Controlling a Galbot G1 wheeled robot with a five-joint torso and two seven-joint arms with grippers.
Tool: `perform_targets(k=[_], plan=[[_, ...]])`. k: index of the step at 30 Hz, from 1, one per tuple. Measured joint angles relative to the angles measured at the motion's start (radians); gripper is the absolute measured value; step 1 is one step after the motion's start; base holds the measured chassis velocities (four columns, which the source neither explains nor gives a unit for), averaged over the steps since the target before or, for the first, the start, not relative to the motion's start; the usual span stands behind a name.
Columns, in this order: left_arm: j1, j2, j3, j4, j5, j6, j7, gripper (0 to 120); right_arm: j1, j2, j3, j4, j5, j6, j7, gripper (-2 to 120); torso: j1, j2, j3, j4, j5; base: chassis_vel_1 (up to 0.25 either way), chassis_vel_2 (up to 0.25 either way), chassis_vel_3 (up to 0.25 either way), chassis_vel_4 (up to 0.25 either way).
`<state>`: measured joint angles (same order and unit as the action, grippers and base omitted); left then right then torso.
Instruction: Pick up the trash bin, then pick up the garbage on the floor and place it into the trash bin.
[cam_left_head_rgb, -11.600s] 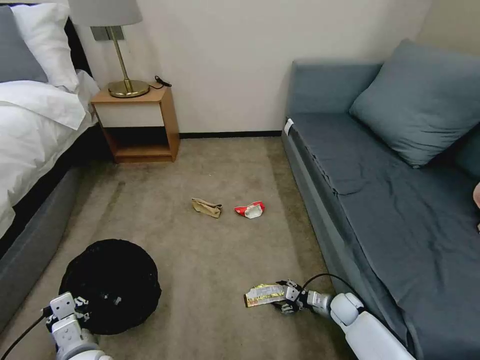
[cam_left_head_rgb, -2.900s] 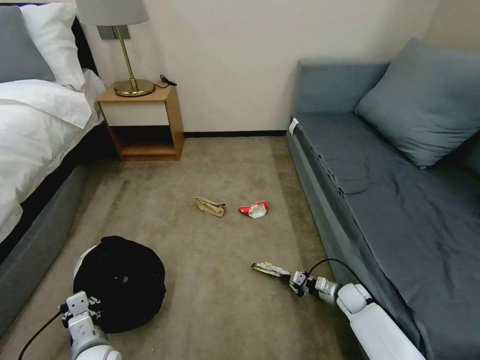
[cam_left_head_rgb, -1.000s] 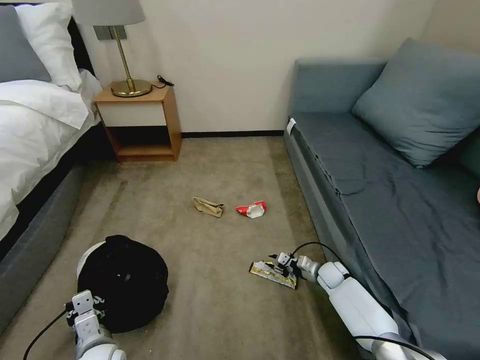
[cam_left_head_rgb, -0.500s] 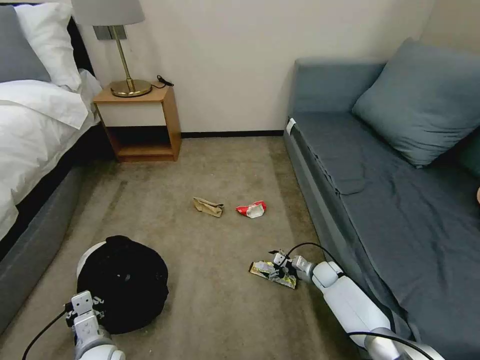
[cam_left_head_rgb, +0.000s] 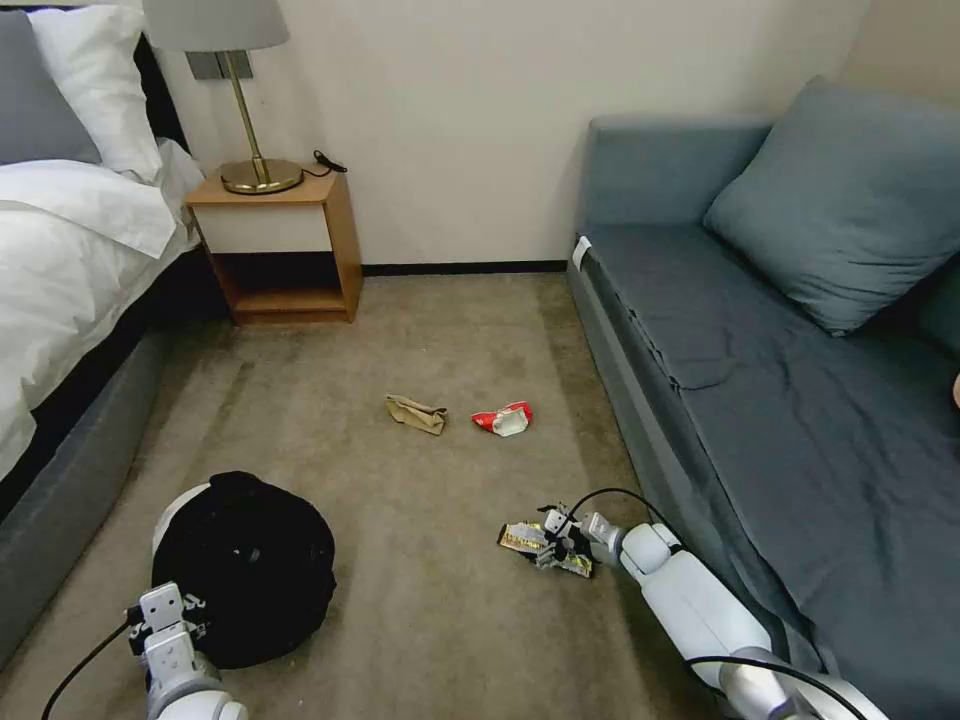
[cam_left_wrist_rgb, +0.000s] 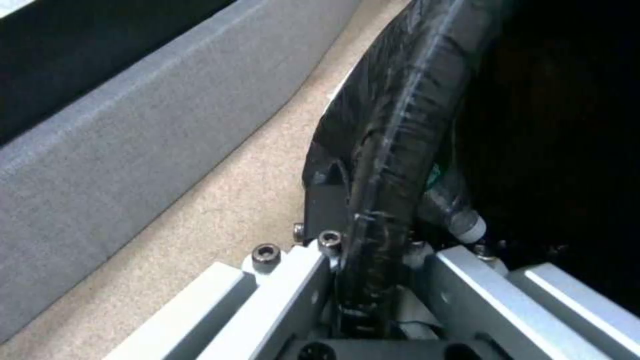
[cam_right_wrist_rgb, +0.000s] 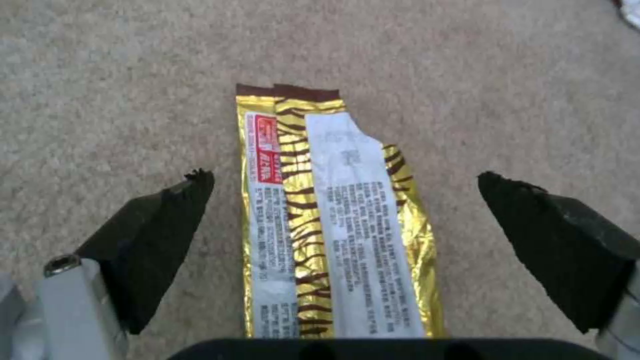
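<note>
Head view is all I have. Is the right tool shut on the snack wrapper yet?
Observer: No. In the right wrist view the right tool is open; the snack wrapper lies flat on the carpet between its fingers, touching neither.
Operator: Left tool got the bin?
Observer: Yes. In the left wrist view the left tool is shut on the bag-covered rim of the trash bin.
Operator: Anything inside?
Observer: A clear bottle with a pale cap lies just inside the rim.

Snack wrapper (cam_right_wrist_rgb: 337, 220) near end hidden under the wrist, trash bin (cam_left_head_rgb: 245, 565) contents perhaps a bottle — too dark
</note>
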<state>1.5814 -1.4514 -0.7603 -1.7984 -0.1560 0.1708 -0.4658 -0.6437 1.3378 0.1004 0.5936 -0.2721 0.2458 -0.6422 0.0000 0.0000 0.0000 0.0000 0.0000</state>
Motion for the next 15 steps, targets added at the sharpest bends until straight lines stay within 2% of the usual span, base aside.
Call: perform_targets(k=[15], plan=[[0.003, -0.003, -0.005, -0.008, -0.003, -0.002, -0.001, 0, 0.032, 0.011, 0.019, -0.07, 0.008, -0.029, -0.047, 99, 0.0, 0.0, 0.0, 0.0, 0.0, 0.0, 0.0, 0.0, 0.0]])
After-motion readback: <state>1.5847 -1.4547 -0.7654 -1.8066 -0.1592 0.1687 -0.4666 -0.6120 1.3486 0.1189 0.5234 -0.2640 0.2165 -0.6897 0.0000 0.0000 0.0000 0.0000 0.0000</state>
